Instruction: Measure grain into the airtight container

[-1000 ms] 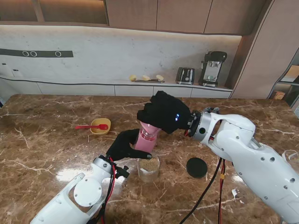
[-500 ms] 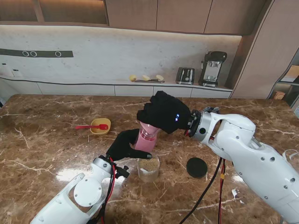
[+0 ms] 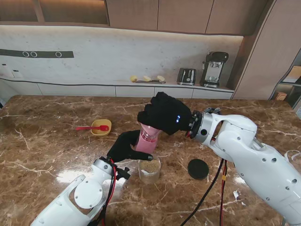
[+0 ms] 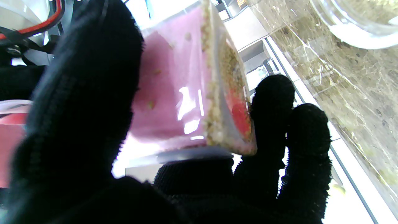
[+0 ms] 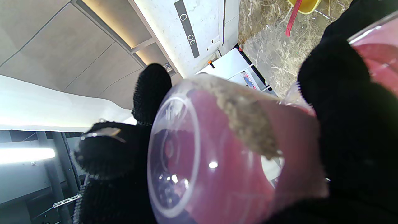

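Pouring is the step in hand, as I judge it. Each hand grasps its own pink vessel [image 3: 147, 137]: the right hand [image 3: 164, 113] wraps a round cup, the left hand [image 3: 124, 146] holds a square container. The cup is tilted, with its mouth toward the left hand's fingertips, and grain [image 5: 248, 124] lies along its inner wall near the rim. The airtight container [image 3: 149, 170], a clear jar partly filled with grain, stands on the table [image 3: 47, 141] just under the left hand. Its black lid [image 3: 198, 168] lies beside the right forearm. The next move probably calls for more tilt, keeping the rim over the jar's opening so that nothing spills.
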Action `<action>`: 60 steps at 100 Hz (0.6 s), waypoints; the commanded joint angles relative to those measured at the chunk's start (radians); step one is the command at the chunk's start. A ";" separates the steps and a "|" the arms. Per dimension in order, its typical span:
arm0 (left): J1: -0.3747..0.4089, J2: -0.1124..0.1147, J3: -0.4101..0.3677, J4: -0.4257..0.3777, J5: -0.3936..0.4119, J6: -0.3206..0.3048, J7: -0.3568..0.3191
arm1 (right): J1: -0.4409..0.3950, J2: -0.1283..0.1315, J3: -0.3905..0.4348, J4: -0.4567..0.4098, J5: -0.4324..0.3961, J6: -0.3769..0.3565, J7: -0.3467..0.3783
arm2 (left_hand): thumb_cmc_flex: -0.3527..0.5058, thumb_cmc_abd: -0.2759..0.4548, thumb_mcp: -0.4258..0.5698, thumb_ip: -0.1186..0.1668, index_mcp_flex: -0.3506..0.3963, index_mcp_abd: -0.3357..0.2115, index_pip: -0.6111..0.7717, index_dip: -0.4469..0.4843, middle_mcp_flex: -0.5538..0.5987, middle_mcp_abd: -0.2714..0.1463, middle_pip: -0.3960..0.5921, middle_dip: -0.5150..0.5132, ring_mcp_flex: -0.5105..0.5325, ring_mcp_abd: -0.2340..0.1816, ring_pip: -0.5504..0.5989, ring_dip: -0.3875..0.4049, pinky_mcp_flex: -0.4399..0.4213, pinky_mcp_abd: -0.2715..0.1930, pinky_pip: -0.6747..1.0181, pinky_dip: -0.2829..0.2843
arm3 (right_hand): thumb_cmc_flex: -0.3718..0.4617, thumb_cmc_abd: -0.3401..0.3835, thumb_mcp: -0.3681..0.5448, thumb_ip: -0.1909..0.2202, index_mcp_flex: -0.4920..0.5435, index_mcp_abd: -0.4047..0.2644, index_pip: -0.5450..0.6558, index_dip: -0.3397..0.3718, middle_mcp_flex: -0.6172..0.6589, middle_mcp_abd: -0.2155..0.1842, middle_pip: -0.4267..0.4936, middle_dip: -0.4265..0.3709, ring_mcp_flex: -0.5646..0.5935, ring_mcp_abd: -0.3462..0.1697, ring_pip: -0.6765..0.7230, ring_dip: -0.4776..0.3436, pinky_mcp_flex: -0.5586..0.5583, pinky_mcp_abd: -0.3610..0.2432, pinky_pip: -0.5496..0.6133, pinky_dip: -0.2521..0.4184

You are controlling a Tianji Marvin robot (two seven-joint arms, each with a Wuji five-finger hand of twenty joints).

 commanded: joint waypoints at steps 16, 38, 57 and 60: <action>0.001 -0.006 0.000 -0.003 -0.001 0.000 0.004 | 0.003 0.007 -0.007 0.002 -0.012 0.002 -0.006 | 0.221 0.411 0.519 0.011 0.232 -0.311 0.307 0.083 0.134 -0.139 0.138 0.080 0.051 -0.065 0.058 0.003 0.007 -0.016 0.059 0.013 | 0.152 0.158 0.242 -0.019 0.057 -0.110 0.018 0.007 -0.004 -0.013 -0.007 0.003 0.044 -0.219 0.130 0.065 -0.002 -0.206 0.029 0.028; 0.001 -0.006 0.001 -0.002 0.000 0.000 0.004 | -0.001 0.004 -0.004 0.004 -0.001 0.001 -0.001 | 0.220 0.410 0.521 0.011 0.232 -0.311 0.307 0.083 0.136 -0.137 0.138 0.080 0.054 -0.064 0.059 0.003 0.010 -0.017 0.061 0.013 | 0.149 0.165 0.241 -0.020 0.058 -0.110 0.019 0.007 -0.004 -0.012 -0.007 0.002 0.044 -0.219 0.131 0.065 -0.002 -0.206 0.029 0.028; 0.003 -0.005 -0.001 -0.004 0.002 0.001 0.005 | 0.000 0.006 -0.004 0.006 -0.002 -0.005 -0.011 | 0.220 0.410 0.521 0.011 0.233 -0.309 0.307 0.083 0.136 -0.136 0.137 0.081 0.053 -0.061 0.058 0.003 0.009 -0.015 0.060 0.013 | 0.163 0.164 0.249 -0.018 0.067 -0.120 0.022 0.008 -0.005 -0.015 -0.009 0.002 0.037 -0.220 0.126 0.064 -0.007 -0.207 0.026 0.028; 0.003 -0.005 -0.001 -0.004 0.002 0.001 0.006 | 0.001 0.007 -0.004 0.006 -0.002 -0.007 -0.013 | 0.221 0.409 0.521 0.010 0.233 -0.309 0.306 0.083 0.136 -0.134 0.137 0.081 0.053 -0.061 0.058 0.003 0.009 -0.014 0.060 0.013 | 0.169 0.161 0.250 -0.019 0.069 -0.123 0.021 0.007 -0.007 -0.016 -0.011 0.002 0.033 -0.220 0.123 0.063 -0.013 -0.207 0.022 0.028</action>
